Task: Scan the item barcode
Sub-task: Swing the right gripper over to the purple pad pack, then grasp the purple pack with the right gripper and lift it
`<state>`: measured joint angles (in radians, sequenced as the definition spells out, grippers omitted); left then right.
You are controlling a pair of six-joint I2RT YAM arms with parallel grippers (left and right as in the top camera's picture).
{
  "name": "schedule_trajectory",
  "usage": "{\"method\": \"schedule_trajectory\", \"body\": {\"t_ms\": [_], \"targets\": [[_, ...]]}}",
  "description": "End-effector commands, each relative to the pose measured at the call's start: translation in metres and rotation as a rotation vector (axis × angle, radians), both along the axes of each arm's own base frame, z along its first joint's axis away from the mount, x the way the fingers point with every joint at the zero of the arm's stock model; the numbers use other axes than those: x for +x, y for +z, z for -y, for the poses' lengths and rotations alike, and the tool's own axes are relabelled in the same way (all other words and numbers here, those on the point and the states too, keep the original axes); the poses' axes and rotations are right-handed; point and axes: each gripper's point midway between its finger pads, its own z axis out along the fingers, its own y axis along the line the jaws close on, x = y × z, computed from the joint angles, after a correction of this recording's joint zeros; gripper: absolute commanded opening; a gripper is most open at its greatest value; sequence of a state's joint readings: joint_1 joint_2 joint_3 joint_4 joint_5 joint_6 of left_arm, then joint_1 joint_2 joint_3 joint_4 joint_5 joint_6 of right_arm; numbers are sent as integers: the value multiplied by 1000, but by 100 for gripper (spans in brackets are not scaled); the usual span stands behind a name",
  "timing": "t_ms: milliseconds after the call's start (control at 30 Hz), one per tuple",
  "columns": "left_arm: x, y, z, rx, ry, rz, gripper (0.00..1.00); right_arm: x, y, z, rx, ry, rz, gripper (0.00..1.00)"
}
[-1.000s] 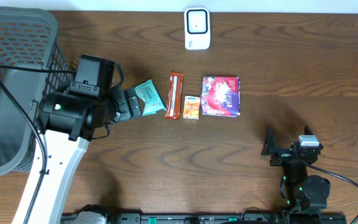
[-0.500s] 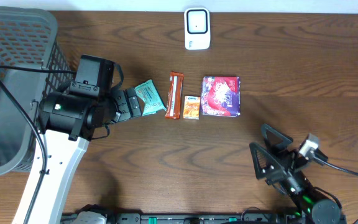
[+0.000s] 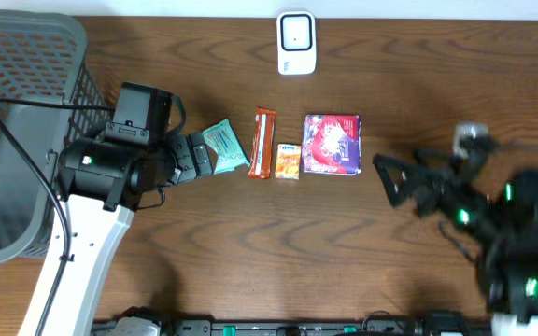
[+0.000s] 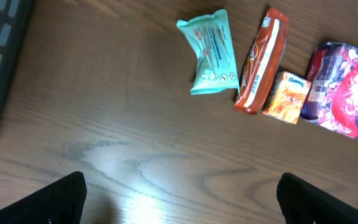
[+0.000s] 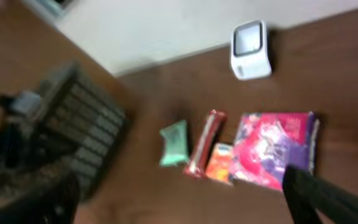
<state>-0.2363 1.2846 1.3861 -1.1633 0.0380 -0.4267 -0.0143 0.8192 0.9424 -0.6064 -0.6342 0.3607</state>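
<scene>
Across the dark brown wood bench [image 3: 269, 252] it's pretty tidy: long grain running side to side, a bit glossy, with a pale glare patch showing in the left wrist view. Four snacks lie flat in a row near the middle. There's a teal pack [image 3: 223, 147], an orange bar [image 3: 263, 143], and a tiny orange box [image 3: 288, 161] tucked between the bar and a pink pack [image 3: 332, 145]. The white scanner [image 3: 296, 42] stands at the far edge, well apart from the row. A grey mesh basket [image 3: 26, 37] takes up the left corner. Past the far edge there's something pale, wall or floor, can't tell which. The left fingers [image 3: 198, 154] are spread wide just beside the teal pack, gripping nothing. The right fingers [image 3: 388, 177] are splayed too and empty, off to the right of the pink pack, and that whole arm looks blurry.
</scene>
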Motion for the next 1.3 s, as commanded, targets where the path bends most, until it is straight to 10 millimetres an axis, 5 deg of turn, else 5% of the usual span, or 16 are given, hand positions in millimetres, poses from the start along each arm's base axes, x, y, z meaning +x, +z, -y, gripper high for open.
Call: {"method": "schedule_trajectory", "body": {"t_ms": [0,133,400,533,800,900,967,1067,1167,1267], "targets": [[0,2,-3,9,12,5,98,27,-12,8,-229,95,-127,99],[0,2,-3,9,12,5,98,52,-47,11,-234,125,-483,99],[0,2,-3,9,12,5,98,111,-131,9,-248,187,-640,99],[0,2,-3,9,12,5,98,122,-173,14,-257,244,-683,99],[0,2,-3,9,12,5,98,146,-260,-11,-44,332,-789,76],[0,1,-3,9,12,5,98,144,-286,-17,23,343,-845,55],[0,1,-3,9,12,5,98,144,-293,-17,25,343,-855,44],[0,1,-3,9,13,5,98,149,-282,-16,20,339,-827,1],[0,1,-3,9,12,5,98,160,-254,-7,-7,286,-791,1],[0,1,-3,9,12,5,98,172,-211,29,-232,81,-750,1]]}}
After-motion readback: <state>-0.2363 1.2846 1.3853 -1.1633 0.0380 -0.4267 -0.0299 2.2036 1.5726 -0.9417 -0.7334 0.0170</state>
